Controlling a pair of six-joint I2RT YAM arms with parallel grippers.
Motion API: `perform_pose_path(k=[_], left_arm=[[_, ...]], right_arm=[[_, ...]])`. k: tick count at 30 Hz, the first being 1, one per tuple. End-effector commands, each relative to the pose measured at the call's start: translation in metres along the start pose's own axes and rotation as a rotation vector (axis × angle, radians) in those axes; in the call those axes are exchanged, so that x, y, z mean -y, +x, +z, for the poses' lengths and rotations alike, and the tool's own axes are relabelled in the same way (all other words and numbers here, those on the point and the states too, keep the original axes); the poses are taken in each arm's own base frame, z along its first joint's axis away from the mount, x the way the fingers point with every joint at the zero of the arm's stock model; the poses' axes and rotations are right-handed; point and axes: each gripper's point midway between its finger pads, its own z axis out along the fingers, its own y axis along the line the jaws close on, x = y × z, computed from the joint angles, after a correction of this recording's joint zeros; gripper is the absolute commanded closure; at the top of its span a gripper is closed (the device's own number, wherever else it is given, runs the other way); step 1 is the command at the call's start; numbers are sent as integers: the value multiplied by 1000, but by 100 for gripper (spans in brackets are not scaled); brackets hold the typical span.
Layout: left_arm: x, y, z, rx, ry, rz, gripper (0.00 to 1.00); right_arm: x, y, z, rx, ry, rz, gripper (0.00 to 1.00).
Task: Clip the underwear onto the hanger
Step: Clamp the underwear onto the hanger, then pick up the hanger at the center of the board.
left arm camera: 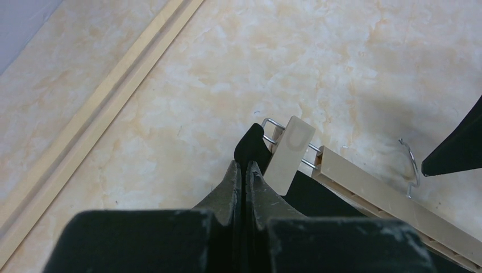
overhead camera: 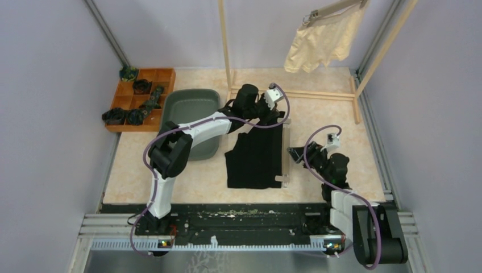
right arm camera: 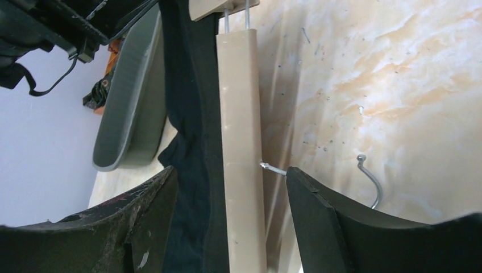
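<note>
Marbled tabletop (overhead camera: 335,108) underneath. My left gripper (left arm camera: 244,168) is pinched tight on a corner of the black underwear (overhead camera: 256,156), just beside the far clip (left arm camera: 290,153) of the hanger (overhead camera: 285,153). My right gripper (right arm camera: 230,173) is spread wide, beside the hanger bar and gripping nothing. Cream underwear (overhead camera: 321,42) already hangs on the rack (overhead camera: 224,45). Step in hand looks like clipping the black pair. Next move probably needs my right gripper closed on the hanger.

Grey basin (overhead camera: 190,105) sits beside a wooden compartment tray (overhead camera: 165,77).
</note>
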Motion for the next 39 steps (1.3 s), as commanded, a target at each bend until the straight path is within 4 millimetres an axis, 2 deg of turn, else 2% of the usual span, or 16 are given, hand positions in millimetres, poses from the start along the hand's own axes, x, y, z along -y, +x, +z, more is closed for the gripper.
perform_pose_path(k=[1,10,16,27,39], left_arm=[[-7,-33,-1,82,0,40,100],[-10,-30,1,76,-2,41,100],[-16,-29,4,76,-12,33,100],[-32,-40,1,96,-29,32,100],[-31,-45,-2,110,3,33,100]], right_arm=[[-16,-5,-1,33,-78,-50,31],[-10,11,-6,-7,-50,-50,33],[-11,7,-5,-10,-28,-63,34],[-12,3,6,-29,-32,-58,35],[-15,-3,21,-31,-78,-88,37]])
